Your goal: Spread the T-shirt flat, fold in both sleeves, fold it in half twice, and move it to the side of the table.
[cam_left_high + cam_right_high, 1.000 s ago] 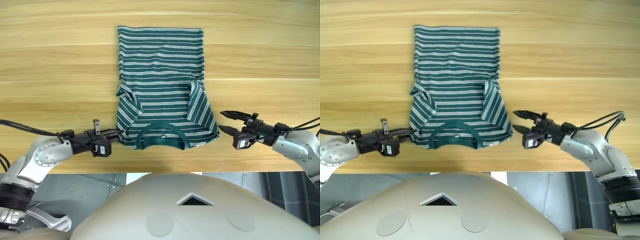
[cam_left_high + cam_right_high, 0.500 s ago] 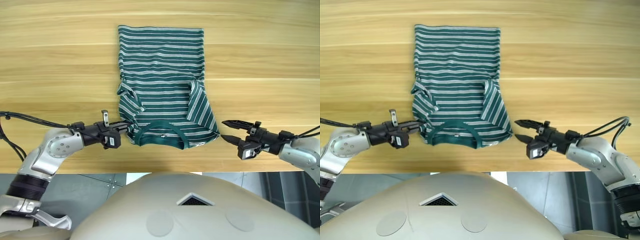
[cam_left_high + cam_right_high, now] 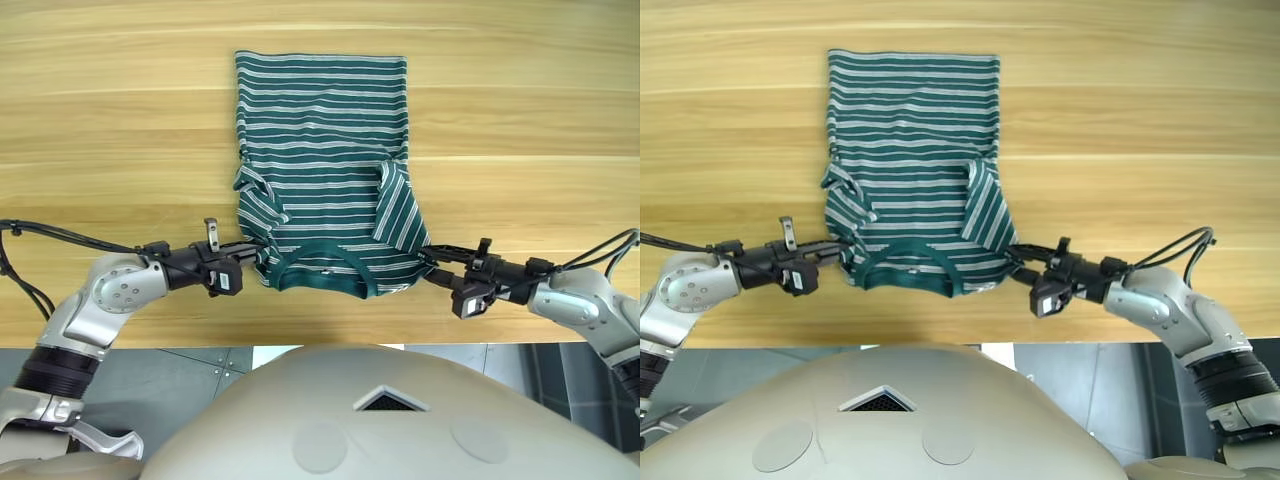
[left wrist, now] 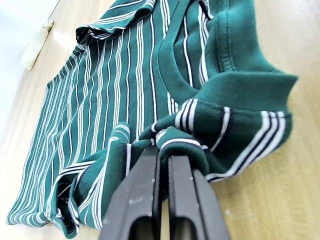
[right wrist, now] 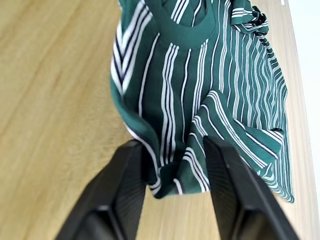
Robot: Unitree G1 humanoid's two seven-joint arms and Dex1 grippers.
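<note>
Pale wooden table [image 3: 520, 100] (grey tiled floor [image 3: 190, 362] below, seemingly) bears the T-shirt [image 3: 320, 130].

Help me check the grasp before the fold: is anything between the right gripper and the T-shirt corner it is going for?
Nothing visible. The right gripper is open, its fingers straddling the near right shoulder corner of the T-shirt, with only bare table beside them. The left gripper is shut on the opposite near corner.

The T-shirt [image 3: 322, 170] is soft, matt knitted cloth, the table [image 3: 120, 120] smooth pale wood with a faint sheen, and the left gripper [image 4: 162, 156] and right gripper [image 5: 174, 145] are matt black plastic.
</note>
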